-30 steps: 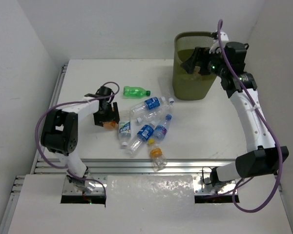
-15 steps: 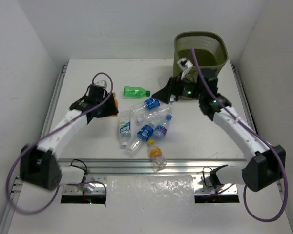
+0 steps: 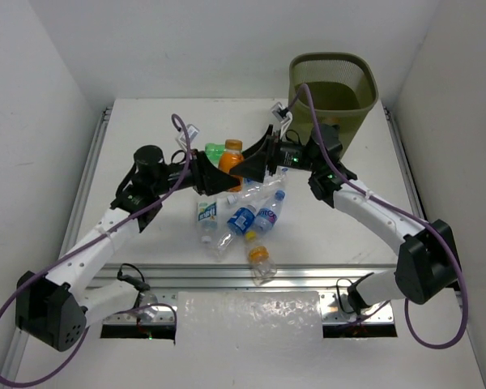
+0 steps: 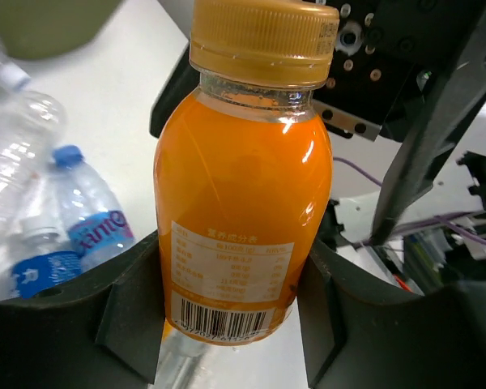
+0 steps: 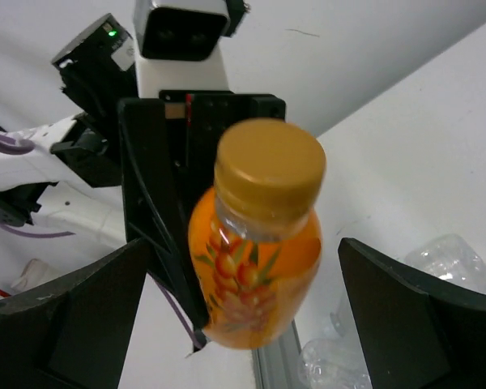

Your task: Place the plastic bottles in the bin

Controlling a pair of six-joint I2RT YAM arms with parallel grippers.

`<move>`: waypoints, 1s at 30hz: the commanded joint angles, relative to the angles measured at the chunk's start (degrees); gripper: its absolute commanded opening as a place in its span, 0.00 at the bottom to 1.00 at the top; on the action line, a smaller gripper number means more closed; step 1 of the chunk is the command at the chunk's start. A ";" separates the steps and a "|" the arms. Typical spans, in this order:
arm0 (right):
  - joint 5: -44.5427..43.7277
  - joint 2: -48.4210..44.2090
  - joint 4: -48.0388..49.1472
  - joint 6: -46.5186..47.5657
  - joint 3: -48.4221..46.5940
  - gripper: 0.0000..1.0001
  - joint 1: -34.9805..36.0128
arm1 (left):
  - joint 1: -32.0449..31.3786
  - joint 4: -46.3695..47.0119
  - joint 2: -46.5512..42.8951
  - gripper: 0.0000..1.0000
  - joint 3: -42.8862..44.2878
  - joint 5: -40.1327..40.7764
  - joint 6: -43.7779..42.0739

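Observation:
My left gripper [image 3: 220,172] is shut on an orange bottle [image 3: 231,157] with a gold cap, held upright above the table's middle. In the left wrist view the bottle [image 4: 243,186] fills the space between both fingers [image 4: 130,300]. My right gripper [image 3: 256,157] stands open just right of it, its fingers either side of the bottle [image 5: 255,267] without touching. A green bottle [image 3: 215,149] lies behind. Several clear bottles [image 3: 255,190] with blue labels [image 3: 241,219] lie in a heap below. An orange-capped one [image 3: 261,259] lies nearest the front. The olive bin [image 3: 334,81] stands at the back right.
White walls close in the table on the left, back and right. A metal rail [image 3: 227,271] runs along the front edge. Both arms meet above the heap of bottles. Purple cables [image 3: 178,130] loop off each wrist.
My left gripper closed on the orange bottle, lifted it and carried it right to the table's middle. My right arm swung from over the bin down and left to face the bottle.

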State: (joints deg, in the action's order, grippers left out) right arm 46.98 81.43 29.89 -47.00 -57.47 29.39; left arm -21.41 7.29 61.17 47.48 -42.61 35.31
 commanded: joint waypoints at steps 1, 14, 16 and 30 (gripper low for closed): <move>2.06 -1.54 6.67 -1.16 -2.64 0.99 -0.03 | -1.35 8.09 -0.17 0.00 0.94 -4.15 2.83; -9.50 -5.22 -12.96 9.01 -10.45 0.00 -8.79 | -3.73 -22.57 -1.84 1.00 9.63 27.69 -4.11; -24.34 -4.97 -27.74 15.50 -19.22 0.00 -11.44 | -3.73 -29.06 -1.84 1.00 10.00 41.79 -2.97; -44.78 27.46 -57.12 20.37 -64.41 0.99 -30.78 | -6.36 -38.31 6.41 1.00 5.42 55.25 0.20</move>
State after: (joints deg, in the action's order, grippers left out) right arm 4.99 104.05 -17.15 -26.79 -118.85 0.67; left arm -26.09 -29.08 65.41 52.14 8.95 35.83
